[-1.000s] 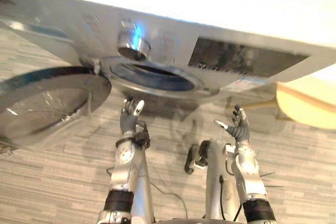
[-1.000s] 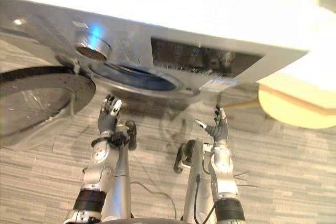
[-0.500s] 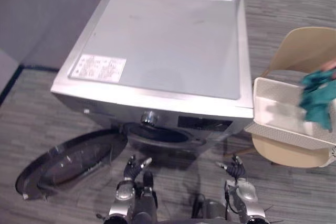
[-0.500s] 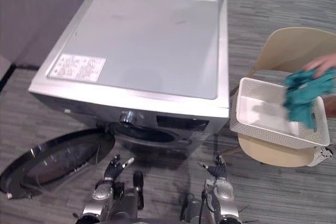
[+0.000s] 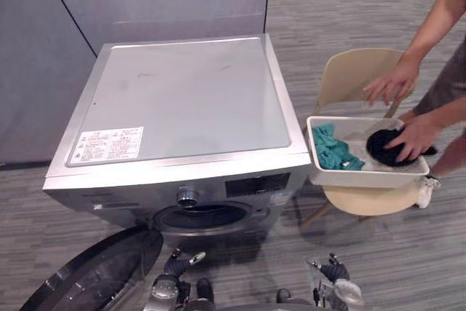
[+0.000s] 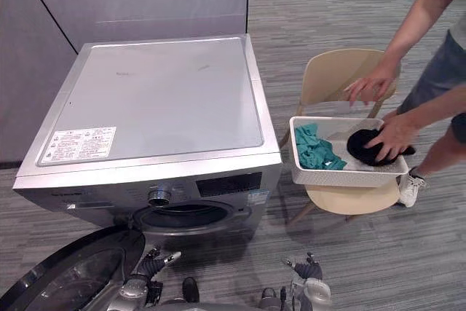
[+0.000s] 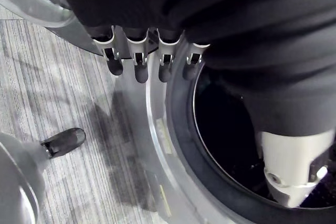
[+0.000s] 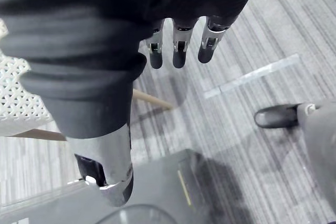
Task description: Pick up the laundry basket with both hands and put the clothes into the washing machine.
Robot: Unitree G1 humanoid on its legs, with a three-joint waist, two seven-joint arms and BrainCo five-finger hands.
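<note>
Both your left hand [image 5: 180,261] and right hand [image 5: 333,271] hang empty, fingers apart, far from the laundry basket [image 5: 349,178] on the chair [image 5: 349,74], a person's hand [image 5: 412,136] inside.

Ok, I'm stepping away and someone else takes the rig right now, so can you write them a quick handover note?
Both empty: left robot hand open, low by the washer; right robot hand open, low too.
The basket sits on the chair right of the washer, holding a teal cloth and a black cloth; a person's hand is on the black one.
The door is open; the drum shows no clothes.
Done: nothing yet. Left: grasp the basket with both hands, lift it, load the clothes.
</note>
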